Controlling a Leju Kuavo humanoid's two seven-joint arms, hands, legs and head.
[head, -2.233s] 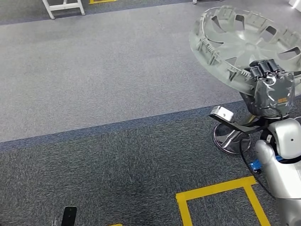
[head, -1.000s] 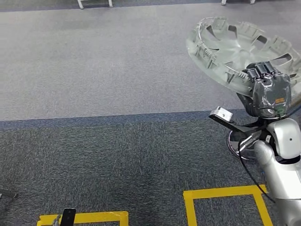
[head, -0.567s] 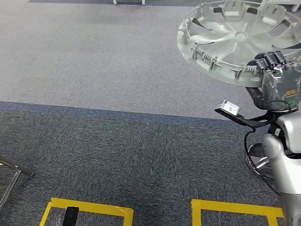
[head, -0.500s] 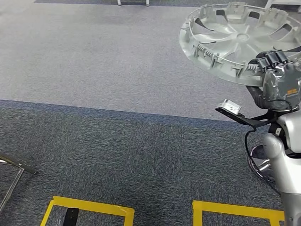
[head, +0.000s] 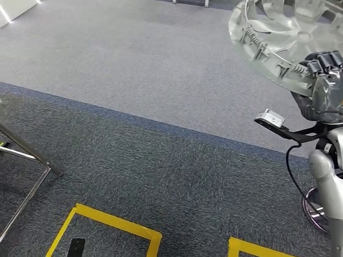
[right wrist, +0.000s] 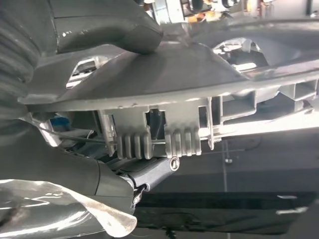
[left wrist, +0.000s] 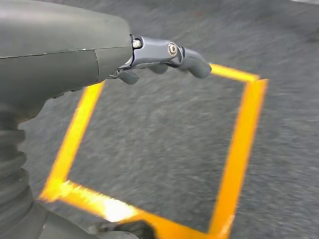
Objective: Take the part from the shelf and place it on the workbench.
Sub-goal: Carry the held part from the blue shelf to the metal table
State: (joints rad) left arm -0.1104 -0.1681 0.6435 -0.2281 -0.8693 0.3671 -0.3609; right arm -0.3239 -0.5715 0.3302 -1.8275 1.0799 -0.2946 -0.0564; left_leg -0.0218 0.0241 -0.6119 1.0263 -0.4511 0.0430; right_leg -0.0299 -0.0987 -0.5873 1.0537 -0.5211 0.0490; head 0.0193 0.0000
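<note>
The part is a large silver-grey wheel cover (head: 283,37), held up high at the right of the head view, inner ribbed side up. My right hand (head: 325,80) grips its near rim, fingers hooked over the edge. In the right wrist view the thumb (right wrist: 112,30) lies on one face of the wheel cover (right wrist: 158,74) and darker fingers (right wrist: 150,174) press the other by its rim clips. My left hand (left wrist: 165,55) hangs over the carpet with fingers stretched out, holding nothing.
Grey carpet with a darker band and yellow floor-tape squares (head: 117,227) lies below. Metal frame legs (head: 28,160) come in at the left edge. A round chrome base (head: 319,209) stands on the floor behind my right arm. The yellow square (left wrist: 233,149) shows under my left hand.
The whole view has swung: the floor markings slid across the picture and metal frame legs came in at the left. The wheel cover stays in my right hand, now higher and further right in the picture.
</note>
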